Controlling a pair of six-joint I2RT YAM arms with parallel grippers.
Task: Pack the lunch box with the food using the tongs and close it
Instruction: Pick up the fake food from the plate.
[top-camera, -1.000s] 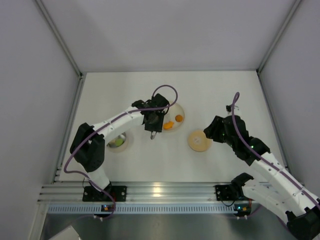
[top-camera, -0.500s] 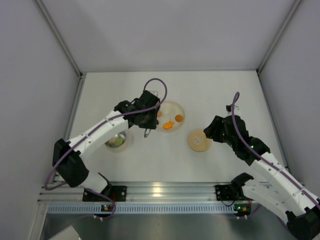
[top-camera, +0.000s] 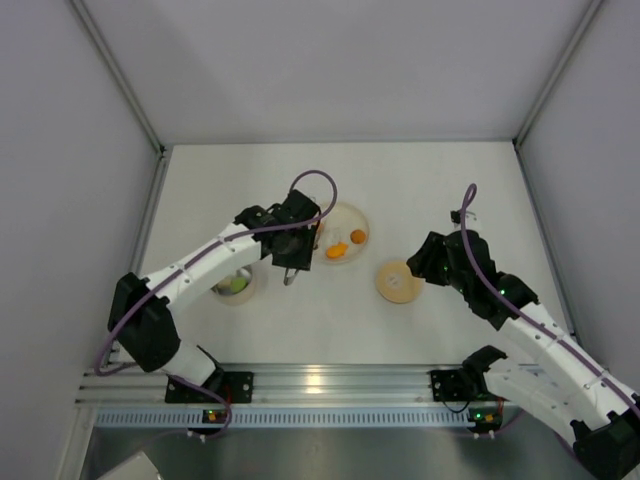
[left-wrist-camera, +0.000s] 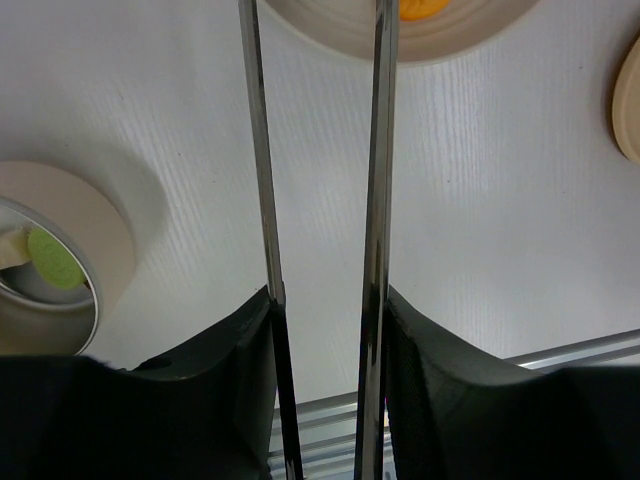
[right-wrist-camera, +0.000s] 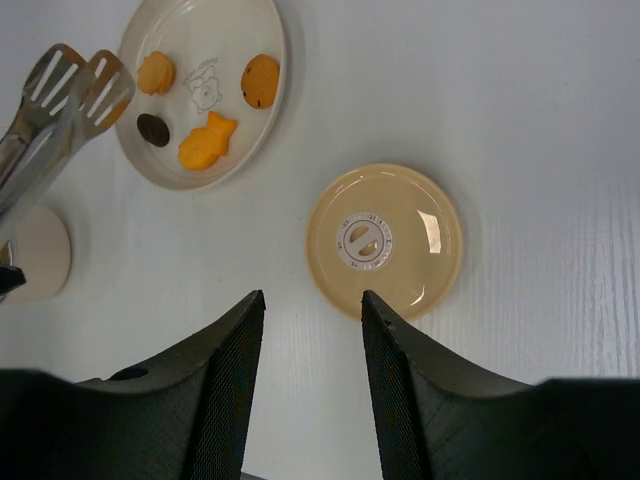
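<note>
Gripping the tongs (left-wrist-camera: 378, 150) from both sides, the left gripper (left-wrist-camera: 325, 300) is seen with each dark finger pressed against one of the two narrow metal arms, which are held slightly apart and run straight ahead of it. The lunch box (left-wrist-camera: 110, 230) is found down and to the left of that gripper, uncovered, and a green piece (left-wrist-camera: 55, 258) is lodged inside it. The plate (right-wrist-camera: 200, 40) is met just beyond the tongs' slotted tips, and four pieces are counted on it, among them an orange fish-shaped piece (right-wrist-camera: 207, 140). Over on the other side, the right gripper (right-wrist-camera: 312, 300) is held spread with nothing between its fingers, and the tan lid (right-wrist-camera: 383, 240) is spotted flat on the table (right-wrist-camera: 520, 120) just ahead of those fingers.
</note>
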